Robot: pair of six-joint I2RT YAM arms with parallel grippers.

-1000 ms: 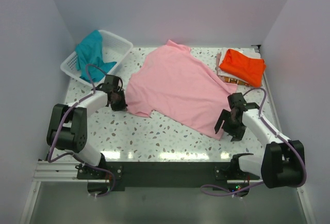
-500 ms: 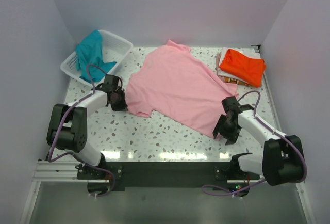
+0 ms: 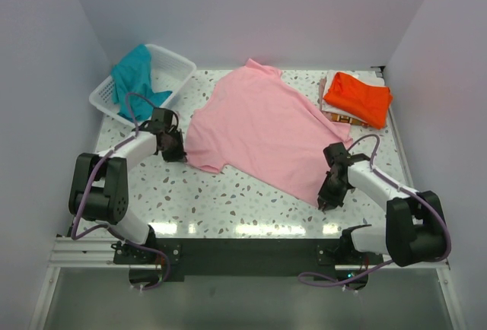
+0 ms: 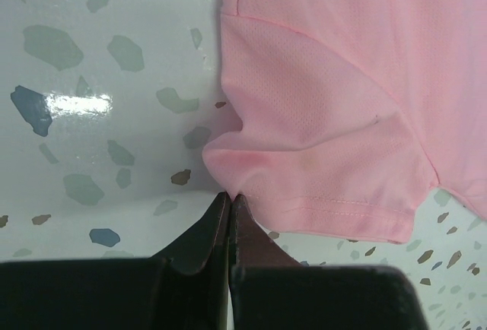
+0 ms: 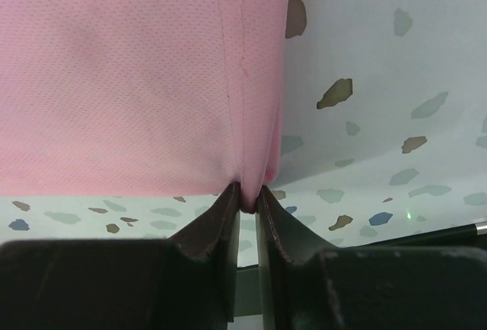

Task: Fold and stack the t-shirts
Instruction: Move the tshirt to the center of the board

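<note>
Low, claws [image 3: 174, 150] [image 3: 328, 196] tight on pink t-shirt [image 3: 262, 128]

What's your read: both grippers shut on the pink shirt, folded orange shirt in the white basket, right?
No: the top external view shows the orange shirt folded at the far right, outside the basket, which holds the teal shirt. The rest stands.

Bright, even overhead light — white glare on the glossy table [image 4: 72, 104] — sharp views, soft shadows.
</note>
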